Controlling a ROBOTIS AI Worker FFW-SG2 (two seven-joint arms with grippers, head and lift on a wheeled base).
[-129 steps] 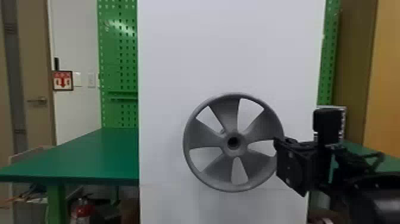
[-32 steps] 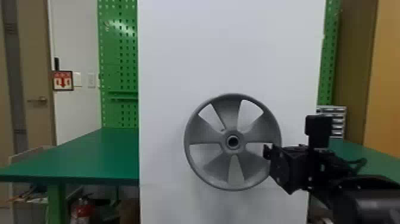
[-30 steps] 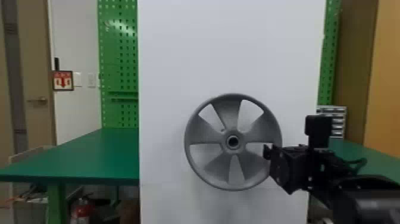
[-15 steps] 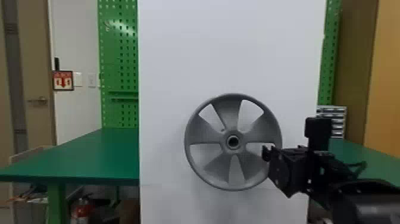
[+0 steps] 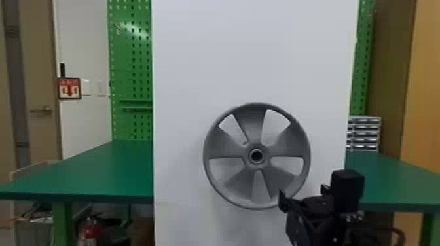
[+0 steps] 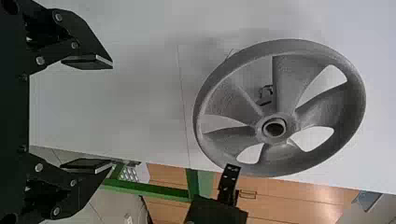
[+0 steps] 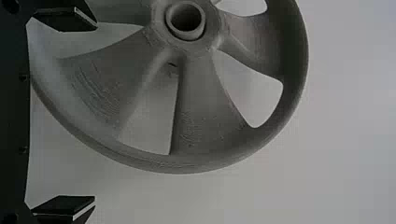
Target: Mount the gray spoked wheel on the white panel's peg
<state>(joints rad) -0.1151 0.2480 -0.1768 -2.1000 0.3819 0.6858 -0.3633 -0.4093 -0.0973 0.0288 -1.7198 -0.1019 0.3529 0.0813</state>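
- Head view: wheel point(image 5: 256, 146) hangs upright at the panel point(image 5: 203, 65).
- Right tool point(image 5: 303, 194) is near its lower rim, fingers wide apart, holding nothing.
- Left wrist view: left tool point(image 6: 112, 113) gapes wide, empty.

Green tables point(image 5: 98, 173), green pegboard point(image 5: 132, 75), red-and-white sign point(image 5: 69, 88), fire extinguisher point(image 5: 90, 231)
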